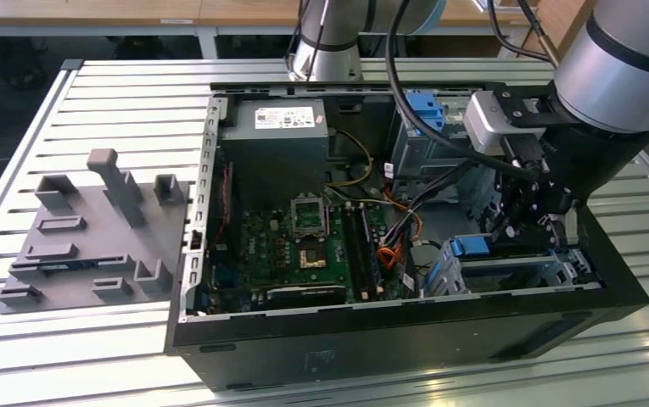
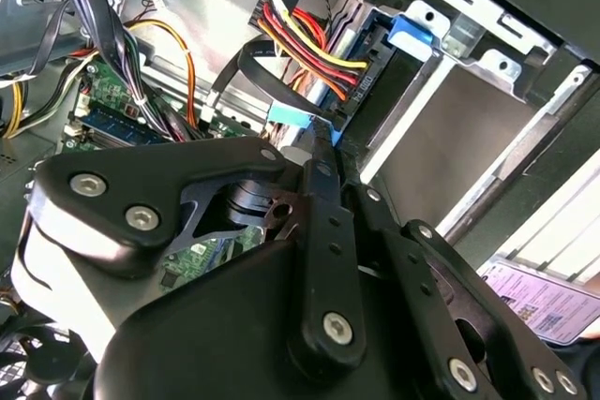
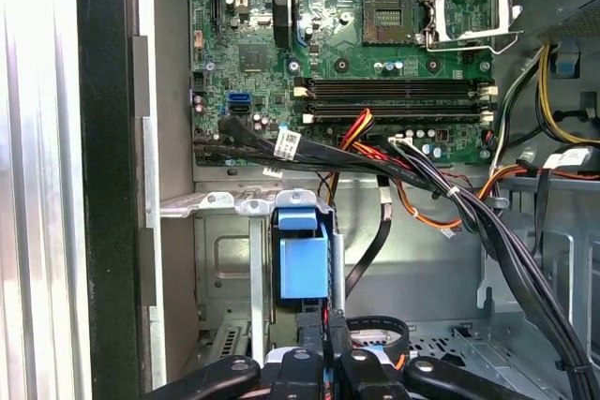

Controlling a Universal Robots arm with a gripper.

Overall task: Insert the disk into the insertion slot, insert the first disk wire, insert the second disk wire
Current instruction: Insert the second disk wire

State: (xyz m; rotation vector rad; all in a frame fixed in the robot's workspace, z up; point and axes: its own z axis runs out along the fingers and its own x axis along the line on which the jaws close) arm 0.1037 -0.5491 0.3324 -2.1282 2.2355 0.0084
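I see the open computer case [image 1: 415, 322] on the slatted table [image 1: 97, 93], motherboard [image 1: 301, 246] exposed. The disk [image 3: 302, 264], blue-framed, sits in the insertion slot [image 3: 225, 259] at the case's corner. My gripper [image 3: 325, 348] is pinched shut on a connector at the disk's edge, with black wire bundles [image 3: 487, 222] crowding alongside.

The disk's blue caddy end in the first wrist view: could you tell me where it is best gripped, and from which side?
Grip the caddy end itself, probably pinched across its width, as the rest lies sunk between the metal walls of the slot. Come straight in from the case's open side, since the cables cross just beyond it.
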